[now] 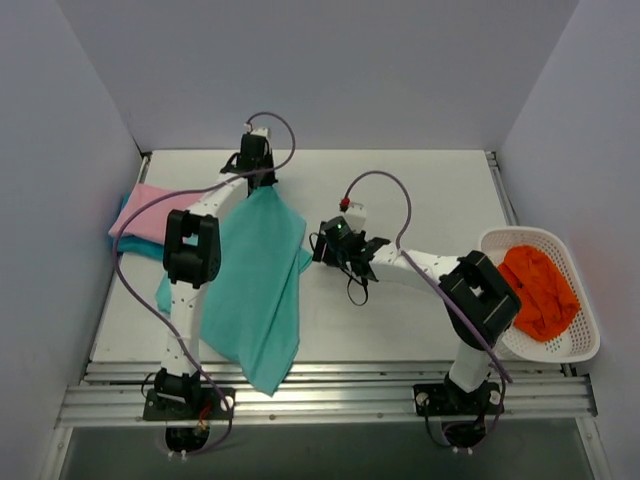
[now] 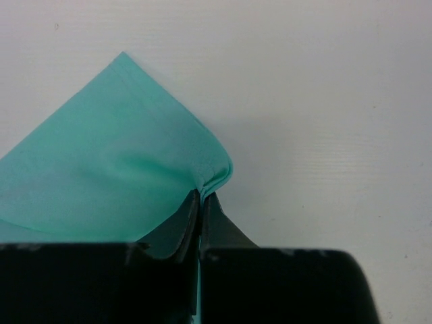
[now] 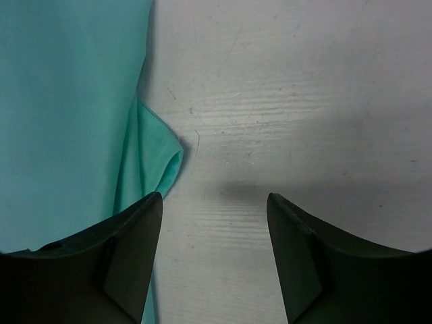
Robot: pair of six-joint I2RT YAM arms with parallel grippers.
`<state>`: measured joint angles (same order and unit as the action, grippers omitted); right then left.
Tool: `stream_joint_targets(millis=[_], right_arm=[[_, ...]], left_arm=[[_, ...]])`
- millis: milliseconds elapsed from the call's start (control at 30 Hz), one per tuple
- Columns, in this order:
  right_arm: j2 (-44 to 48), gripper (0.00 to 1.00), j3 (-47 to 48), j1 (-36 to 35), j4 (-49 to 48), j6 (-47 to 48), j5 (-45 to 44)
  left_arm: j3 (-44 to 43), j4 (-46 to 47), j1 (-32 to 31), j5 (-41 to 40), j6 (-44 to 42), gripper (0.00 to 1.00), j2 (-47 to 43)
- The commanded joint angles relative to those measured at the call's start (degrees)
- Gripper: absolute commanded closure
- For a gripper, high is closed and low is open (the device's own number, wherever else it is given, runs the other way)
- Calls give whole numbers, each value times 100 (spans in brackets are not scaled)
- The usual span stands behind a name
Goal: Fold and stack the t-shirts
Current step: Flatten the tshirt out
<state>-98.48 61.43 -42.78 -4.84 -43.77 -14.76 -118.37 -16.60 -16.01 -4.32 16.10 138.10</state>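
A mint-teal t-shirt (image 1: pixel 255 290) lies spread down the left middle of the table, its near corner hanging over the front edge. My left gripper (image 1: pixel 258 178) is shut on the shirt's far corner; in the left wrist view the closed gripper (image 2: pixel 202 194) pinches a fold of the mint-teal cloth (image 2: pixel 115 155). My right gripper (image 1: pixel 322 248) is open and empty just right of the shirt's right edge; in the right wrist view the gripper (image 3: pixel 214 199) hovers over bare table with the shirt (image 3: pixel 67 121) on its left. A pink t-shirt (image 1: pixel 145 208) lies at the far left on a turquoise one (image 1: pixel 128 244).
A white mesh basket (image 1: pixel 575 345) holding orange cloth (image 1: pixel 538 290) sits at the right edge of the table. Grey walls close in the left, back and right sides. Metal rails (image 1: pixel 330 395) run along the front edge.
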Motion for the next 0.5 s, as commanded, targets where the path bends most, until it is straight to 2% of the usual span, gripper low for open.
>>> stream_joint_targets(millis=[0,467], right_arm=[[-382,41,-69,33,-816,-334,579],[-1437,45,475,-28,-1098,-396,712]], left_arm=[[296,280,107,-157,69,98,-477],[630,500,318,45,218,98,-521]])
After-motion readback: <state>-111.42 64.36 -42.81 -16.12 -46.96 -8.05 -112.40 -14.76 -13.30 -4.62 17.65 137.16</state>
